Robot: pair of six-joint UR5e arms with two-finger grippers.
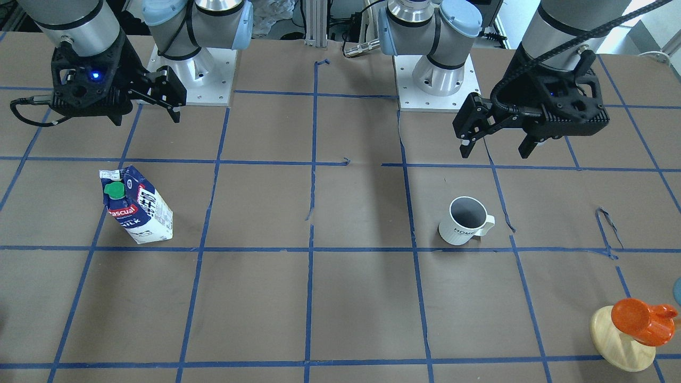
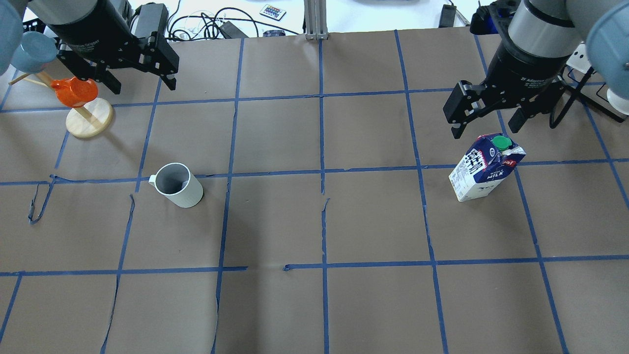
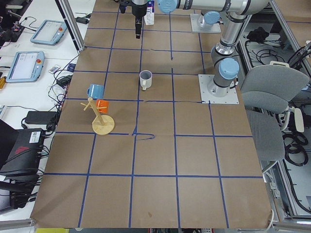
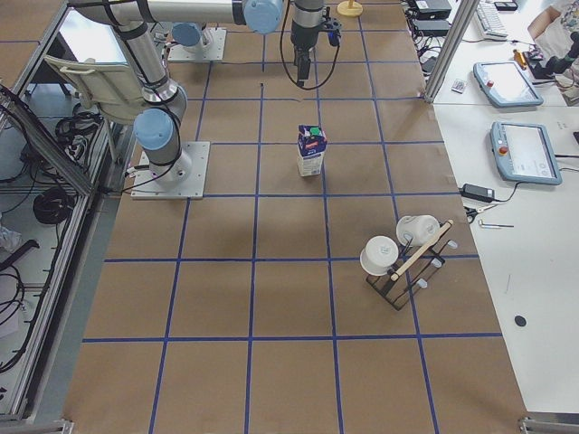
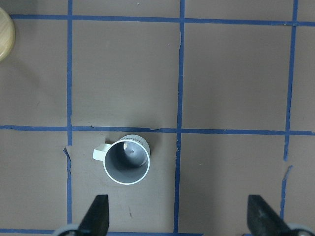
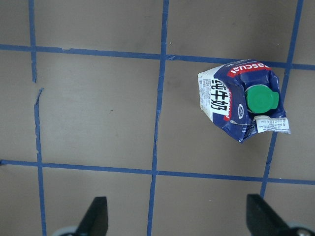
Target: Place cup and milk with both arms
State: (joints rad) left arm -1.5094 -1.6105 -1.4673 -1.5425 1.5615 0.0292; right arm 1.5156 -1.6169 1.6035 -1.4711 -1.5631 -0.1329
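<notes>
The white smooth cup [image 1: 465, 221] stands upright on the brown table, handle to one side; it also shows in the overhead view [image 2: 177, 186] and in the left wrist view [image 5: 127, 160]. My left gripper [image 1: 495, 141] [image 2: 142, 81] hangs open and empty above the table, apart from the cup. The blue-and-white milk carton [image 1: 137, 205] [image 2: 486, 167] stands upright with its green cap on top, and shows in the right wrist view [image 6: 243, 101]. My right gripper [image 2: 484, 127] [image 1: 159, 98] is open and empty, above and just beyond the carton.
A wooden mug tree [image 2: 88, 118] with an orange mug [image 2: 73, 92] and a blue mug [image 2: 32, 51] stands near the left gripper. A second rack [image 4: 403, 258] with white mugs stands on the right arm's side. Blue tape lines grid the table [image 2: 324, 221].
</notes>
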